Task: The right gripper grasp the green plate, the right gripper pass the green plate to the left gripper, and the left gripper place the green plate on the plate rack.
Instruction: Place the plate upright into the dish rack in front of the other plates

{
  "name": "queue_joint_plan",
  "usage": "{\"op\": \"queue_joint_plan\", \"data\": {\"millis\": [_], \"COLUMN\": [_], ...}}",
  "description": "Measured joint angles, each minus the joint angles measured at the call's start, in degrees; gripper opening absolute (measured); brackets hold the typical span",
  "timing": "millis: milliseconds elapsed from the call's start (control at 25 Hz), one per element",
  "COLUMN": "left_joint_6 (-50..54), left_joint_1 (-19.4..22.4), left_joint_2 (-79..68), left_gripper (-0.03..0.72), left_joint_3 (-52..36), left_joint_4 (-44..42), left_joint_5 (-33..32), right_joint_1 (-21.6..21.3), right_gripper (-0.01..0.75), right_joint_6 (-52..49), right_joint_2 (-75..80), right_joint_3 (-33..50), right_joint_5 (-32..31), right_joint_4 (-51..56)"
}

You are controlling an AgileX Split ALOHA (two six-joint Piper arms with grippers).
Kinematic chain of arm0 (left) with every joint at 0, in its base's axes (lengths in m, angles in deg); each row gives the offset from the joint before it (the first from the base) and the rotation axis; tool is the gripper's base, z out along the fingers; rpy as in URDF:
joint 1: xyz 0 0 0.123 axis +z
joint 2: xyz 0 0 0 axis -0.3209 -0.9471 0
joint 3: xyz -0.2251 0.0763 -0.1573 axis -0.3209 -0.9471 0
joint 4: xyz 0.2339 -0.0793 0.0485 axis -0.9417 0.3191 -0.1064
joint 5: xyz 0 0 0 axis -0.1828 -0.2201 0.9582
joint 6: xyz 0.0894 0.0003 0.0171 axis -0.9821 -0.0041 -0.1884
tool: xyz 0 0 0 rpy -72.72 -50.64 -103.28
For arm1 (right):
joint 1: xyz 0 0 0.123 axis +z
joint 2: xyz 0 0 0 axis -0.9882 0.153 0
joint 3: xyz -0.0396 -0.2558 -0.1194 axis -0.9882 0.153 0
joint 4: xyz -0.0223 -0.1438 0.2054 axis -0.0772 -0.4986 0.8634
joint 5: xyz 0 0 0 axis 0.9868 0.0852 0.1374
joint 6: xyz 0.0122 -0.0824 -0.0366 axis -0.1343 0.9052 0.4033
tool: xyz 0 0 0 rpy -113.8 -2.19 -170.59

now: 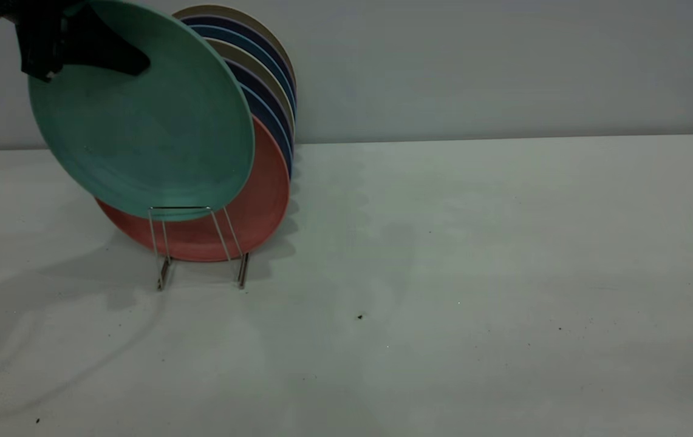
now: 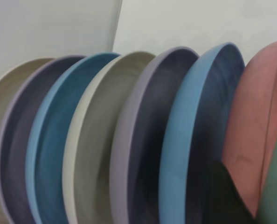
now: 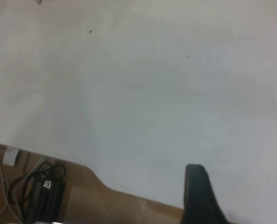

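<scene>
hanging at about ten o'clock in the exterior view, the left gripper (image 1: 82, 45) is clamped on the upper rim of the green plate (image 1: 146, 115), one black finger lying across the plate's face and the rest of the blocky body in front of the rim. the plate is tilted, its top leaning toward the gripper, and its low edge sits right at the top bar of the nearest wire loop of the plate rack (image 1: 197, 246) — whether the rim touches the wire or only hovers at it i cannot tell. it stands in front of the whole row, at the near end of the rack.

just behind it, toward four o'clock, a salmon-pink plate (image 1: 258, 206) stands upright in the rack, and behind that a fan of dark blue plates (image 1: 270, 121) and beige plates (image 1: 255, 67) runs back toward one o'clock. the left wrist view shows the same row edge-on: beige, purple-blue and lighter blue rims packed side by side, the pink one (image 2: 252, 135) next to last, and a sliver of green (image 2: 276, 186) at the very edge with a dark fingertip (image 2: 222, 196) beside it.

the rack's two feet rest on the pale table (image 1: 474, 273), with shadows spreading toward eight o'clock.

the right gripper is outside the exterior view; its wrist view shows only one black finger (image 3: 199, 196) over the table edge — open or closed, i cannot tell. cables (image 3: 36, 186) lie below the table.
</scene>
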Motion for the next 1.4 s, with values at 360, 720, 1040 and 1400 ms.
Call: {"op": "queue_joint_plan", "data": {"millis": [360, 720, 1040, 1400], "left_joint_6": [0.0, 3.0, 6.4, 10.4], "left_joint_1": [0.0, 0.0, 0.0, 0.0], "left_joint_2": [-0.4, -0.5, -0.5, 4.7], "left_gripper": [0.315, 0.369, 0.469, 0.472], "left_joint_3": [0.0, 0.0, 0.0, -0.1], "left_joint_4": [0.0, -0.3, -0.4, -2.3], "left_joint_5": [0.0, -0.4, -1.9, -3.1], "right_joint_1": [0.0, 0.0, 0.0, 0.0], "right_gripper": [0.48, 0.48, 0.48, 0.48], "right_joint_6": [0.0, -0.1, -0.1, -0.1], "right_joint_2": [0.0, 0.0, 0.0, 0.0], "right_joint_3": [0.0, 0.0, 0.0, 0.0], "right_joint_5": [0.0, 0.0, 0.0, 0.0], "right_joint_4": [-0.7, -0.7, -0.7, -0.7]}}
